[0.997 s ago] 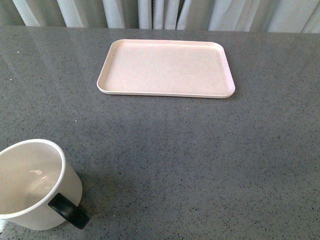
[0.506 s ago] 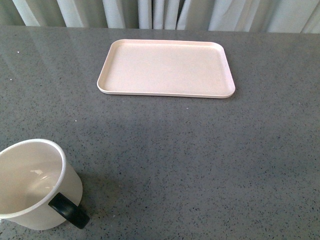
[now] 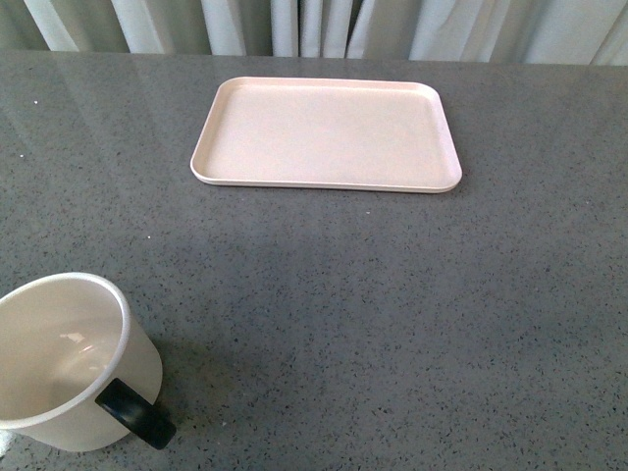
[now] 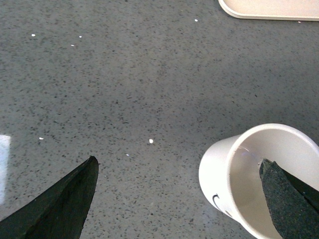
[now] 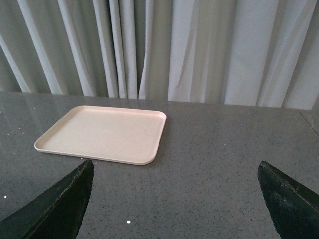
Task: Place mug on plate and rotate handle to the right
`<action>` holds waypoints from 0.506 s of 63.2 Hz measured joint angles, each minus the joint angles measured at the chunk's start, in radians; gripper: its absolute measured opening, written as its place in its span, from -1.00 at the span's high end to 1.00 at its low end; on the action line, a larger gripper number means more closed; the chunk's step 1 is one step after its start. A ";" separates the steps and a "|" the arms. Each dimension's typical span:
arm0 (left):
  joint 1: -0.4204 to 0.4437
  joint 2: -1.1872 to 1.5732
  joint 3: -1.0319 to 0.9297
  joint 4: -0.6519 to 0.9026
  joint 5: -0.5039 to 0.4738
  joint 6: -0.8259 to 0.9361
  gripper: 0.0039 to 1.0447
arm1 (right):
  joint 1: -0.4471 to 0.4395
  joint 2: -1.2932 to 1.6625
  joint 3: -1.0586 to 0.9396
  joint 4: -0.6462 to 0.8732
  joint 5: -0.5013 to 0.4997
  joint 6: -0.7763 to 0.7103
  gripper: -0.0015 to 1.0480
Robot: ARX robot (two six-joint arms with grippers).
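The mug [image 3: 59, 363] stands upright on the tabletop [image 3: 392, 314], well apart from the plate [image 3: 324, 132]; the left end effector [image 4: 174, 199] hangs beside it, spread wide and empty, probably lining up a grasp; the right end effector [image 5: 174, 209], equally spread and empty, faces the plate.

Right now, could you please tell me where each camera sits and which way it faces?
Front view: robot's body, facing forward over table to plate, mug near left; no arms.
Left wrist view: left arm, looking down at mug; open left gripper shows.
Right wrist view: right arm, facing plate and curtains; open right gripper shows.
Shared: all three see the plate.
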 joint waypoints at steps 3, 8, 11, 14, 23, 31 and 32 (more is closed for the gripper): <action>-0.008 0.010 0.000 0.004 0.002 0.001 -0.83 | 0.000 0.000 0.000 0.000 0.000 0.000 -0.82; -0.024 0.029 0.000 0.010 0.010 0.009 -0.83 | 0.000 0.000 0.000 0.000 0.000 0.000 -0.82; -0.031 0.037 0.000 0.012 0.012 0.016 -0.83 | 0.000 0.000 0.000 0.000 0.000 0.000 -0.82; -0.042 0.049 0.000 0.014 0.026 0.029 -0.83 | 0.000 0.000 0.000 0.000 0.000 0.000 -0.82; -0.059 0.085 0.000 0.023 0.032 0.062 -0.83 | 0.000 0.000 0.000 0.000 0.000 0.000 -0.82; -0.061 0.125 0.003 0.034 0.028 0.085 -0.83 | 0.000 0.000 0.000 0.000 0.000 0.000 -0.82; -0.061 0.131 0.004 0.036 0.028 0.090 -0.83 | 0.000 0.000 0.000 0.000 0.000 0.000 -0.82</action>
